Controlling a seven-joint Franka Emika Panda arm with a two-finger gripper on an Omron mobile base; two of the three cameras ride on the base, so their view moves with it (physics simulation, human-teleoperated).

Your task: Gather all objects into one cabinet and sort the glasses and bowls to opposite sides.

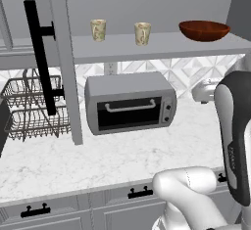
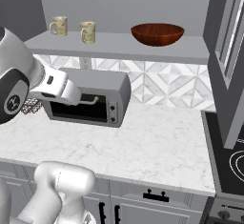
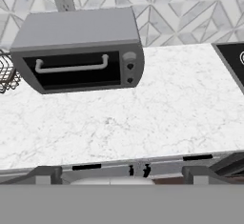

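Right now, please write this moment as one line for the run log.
shelf: two cups left, bowl right | cabinet door: open | gripper: open, empty, facing toaster oven

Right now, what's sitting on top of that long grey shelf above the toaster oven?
Two beige patterned cups stand upright and apart on the shelf, with a wide reddish-brown bowl farther along. The bowl's rim hides part of its inside.

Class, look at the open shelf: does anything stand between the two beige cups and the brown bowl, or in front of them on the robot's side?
Nothing visible does. The left cup, the right cup and the bowl stand apart on the shelf with bare shelf between them. The cabinet door is swung open at the left, and the shelf's front is unobstructed.
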